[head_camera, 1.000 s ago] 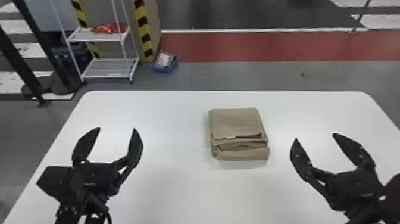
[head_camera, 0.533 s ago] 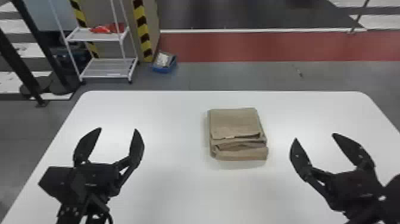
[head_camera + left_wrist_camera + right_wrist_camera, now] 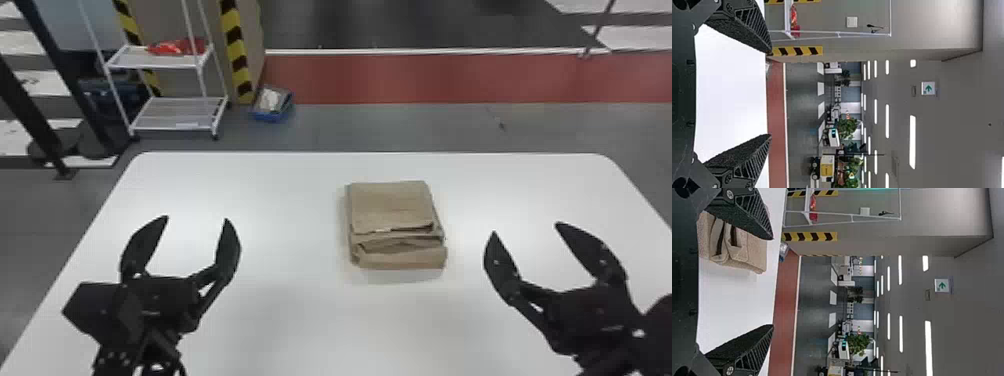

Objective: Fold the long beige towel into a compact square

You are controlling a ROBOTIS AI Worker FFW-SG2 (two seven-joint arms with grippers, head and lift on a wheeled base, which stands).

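The beige towel (image 3: 392, 207) lies folded into a small, roughly square stack on the white table, right of centre, with its layered folds facing the robot. Left of the towel, well apart from it, my left gripper (image 3: 197, 218) is open with nothing between its fingers. To the towel's right stands my right gripper (image 3: 525, 227), also open and empty. In the left wrist view the left gripper (image 3: 770, 94) frames bare tabletop. The right wrist view has the right gripper (image 3: 773, 282) open, one finger partly covering the towel (image 3: 756, 252).
The white table (image 3: 280, 325) spreads around the towel and beneath both grippers. Beyond its far edge, on the floor, stand a white wire shelf (image 3: 175, 112) at the left and a blue bin (image 3: 270, 116).
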